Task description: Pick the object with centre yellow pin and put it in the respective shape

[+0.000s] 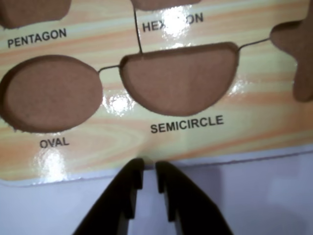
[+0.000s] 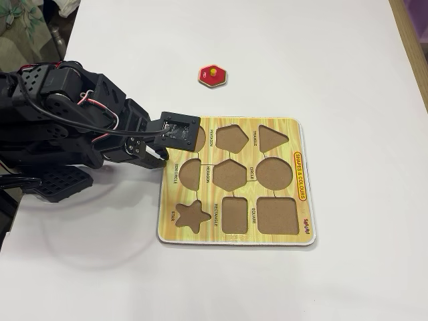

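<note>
Your gripper [image 1: 149,169] hangs nearly closed and empty; grip the light, rigid red hexagon piece [image 2: 212,76] by its yellow knob [image 2: 212,70].

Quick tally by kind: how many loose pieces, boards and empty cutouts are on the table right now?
Loose red piece: 1
Yellow board: 1
Empty cutouts in the board: 9
Total: 11
</note>
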